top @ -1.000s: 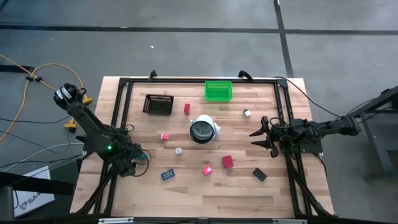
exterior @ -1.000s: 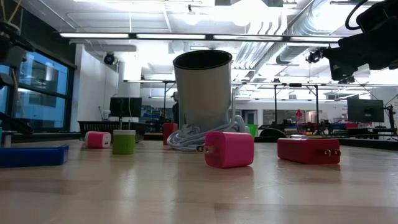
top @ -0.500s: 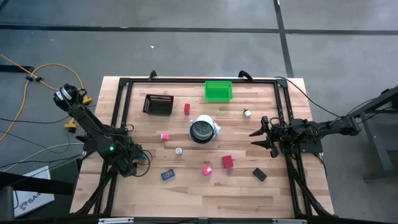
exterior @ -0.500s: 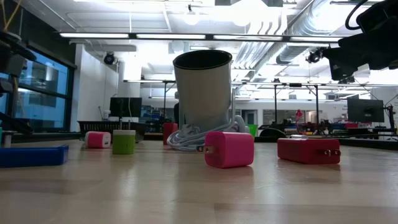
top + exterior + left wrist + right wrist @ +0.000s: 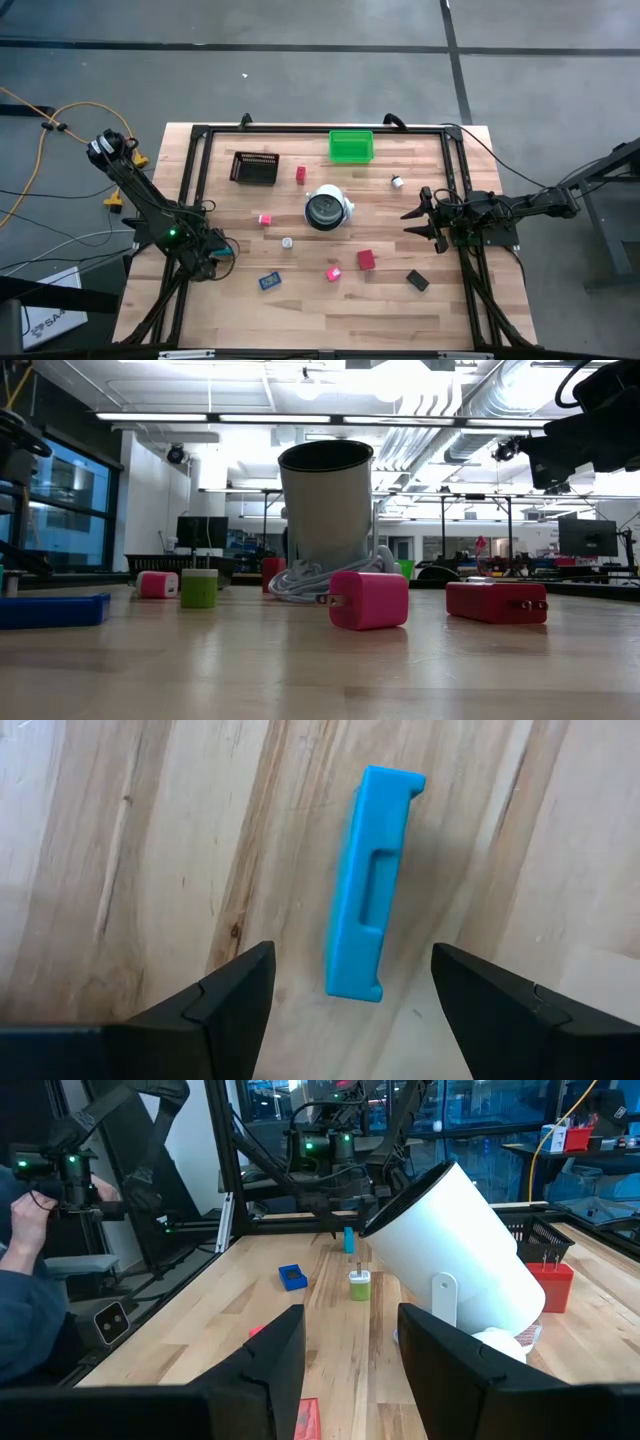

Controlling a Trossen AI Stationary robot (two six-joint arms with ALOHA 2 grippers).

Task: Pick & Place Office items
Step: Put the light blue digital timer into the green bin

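Left gripper (image 5: 222, 251) at lower left of the high view, fingers spread wide, holding nothing, poised over a light-blue flat piece (image 5: 369, 885) lying on the table (image 5: 300, 300) between the fingers. Right gripper (image 5: 415, 223) at mid right, partly parted, empty. Pink block (image 5: 333, 272), red block (image 5: 366, 260), black rectangle (image 5: 417, 281) scattered lower centre.

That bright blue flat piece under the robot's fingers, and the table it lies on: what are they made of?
The blue flat piece looks like moulded plastic: one even colour, matte, with rounded edges and a neat recessed slot. The table looks like wood, probably joined planks with a smooth finish: grain lines, a small knot and seams between lighter and darker strips show.
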